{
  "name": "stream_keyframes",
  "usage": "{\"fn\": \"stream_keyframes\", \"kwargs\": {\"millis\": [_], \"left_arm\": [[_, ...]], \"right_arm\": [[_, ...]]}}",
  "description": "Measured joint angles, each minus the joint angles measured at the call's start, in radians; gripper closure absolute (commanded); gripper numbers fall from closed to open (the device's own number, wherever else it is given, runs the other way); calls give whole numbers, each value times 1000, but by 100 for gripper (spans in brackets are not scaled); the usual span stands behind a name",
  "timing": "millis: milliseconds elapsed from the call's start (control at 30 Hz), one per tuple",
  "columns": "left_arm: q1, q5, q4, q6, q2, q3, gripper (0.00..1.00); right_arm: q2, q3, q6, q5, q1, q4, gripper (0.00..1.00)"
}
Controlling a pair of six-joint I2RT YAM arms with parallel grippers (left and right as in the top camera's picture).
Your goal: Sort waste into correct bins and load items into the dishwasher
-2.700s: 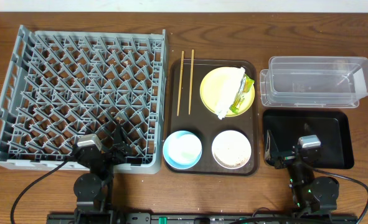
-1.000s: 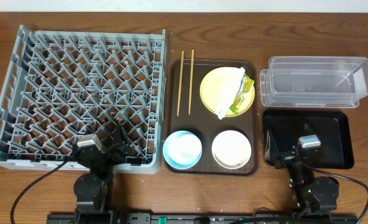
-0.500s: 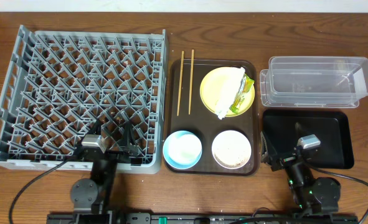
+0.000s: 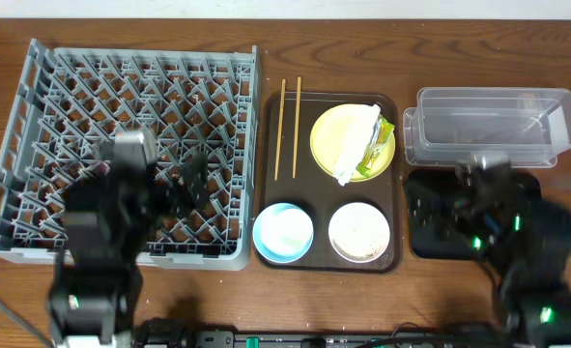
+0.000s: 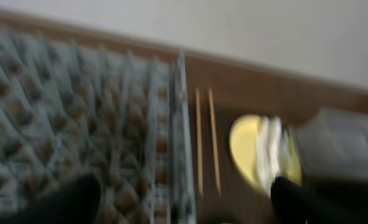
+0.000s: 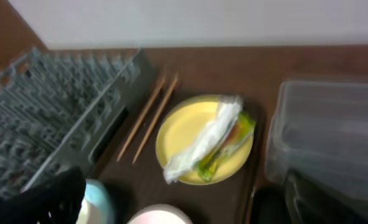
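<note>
The grey dishwasher rack [image 4: 130,106] fills the left of the table. A dark brown tray holds the yellow plate [image 4: 331,135] with the white napkin [image 4: 353,145] and green-yellow wrapper [image 4: 377,150] on it, the light blue bowl [image 4: 283,232], and the white bowl [image 4: 359,232] with pale scraps inside. Two chopsticks [image 4: 289,126] lie at the tray's left edge. My left gripper [image 4: 186,179] is raised over the rack's front right, open and empty [image 5: 184,202]. My right gripper [image 4: 428,211] is raised over the black tray [image 4: 527,193], open and empty [image 6: 184,202]. The plate [image 6: 190,130] shows in the right wrist view.
The clear tub [image 4: 488,126] stands at the back right, just behind the black tray. The brown serving tray [image 4: 271,174] sits between the rack and the bins. The wrist views are blurred by motion.
Both arms have risen from their low rest at the table's front edge and swung up and forward. The left is now over the rack, the right over the black tray. The objects have not moved.
</note>
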Motion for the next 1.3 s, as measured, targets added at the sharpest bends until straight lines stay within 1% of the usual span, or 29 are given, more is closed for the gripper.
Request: {"fn": "stream_keyframes", "kwargs": {"millis": [100,233,367,500,533,567,633,667,700,733,767,833,867,1000,1133,1300], "left_arm": [[0,29,-153,0,127,166,10],[0,48,-222,0,219,283,10],[0,50,-246,0,249,294,10],[0,53,-247,0,260,294,10],[0,53,-247,0,260,294,10],[0,53,-247,0,260,294,10],[0,53,-248,0,260,294,10],[0,53,-247,0,260,294,10],[0,53,-248,0,260,294,10],[0,53,-247,0,260,294,10],[0,53,-247,0,260,294,10],[0,53,-247,0,260,294,10],[0,53,-248,0,260,294,10],[0,56,-247,0,260,294,10],[0,57,-247,0,260,294,10],[0,58,-247,0,260,294,10]], "right_arm": [[230,253,-10,-26,0,-235,1],[482,551,-57,-39,0,-485,1],[665,724,-74,-58,0,-499,1],[768,740,-72,-109,2,-434,1],[790,740,-71,-114,6,-425,5],[814,740,-71,-113,14,-424,12],[858,740,-70,-99,48,-436,23],[880,741,-68,-84,72,-445,33],[906,741,-61,-61,104,-451,41],[939,742,-32,-19,146,-455,42],[964,742,-17,14,175,-454,47],[1022,742,45,103,235,-446,62],[1051,742,78,147,259,-435,65],[1158,742,248,306,311,-399,63],[1236,742,385,393,314,-393,59],[1305,742,489,471,312,-384,53]]}}
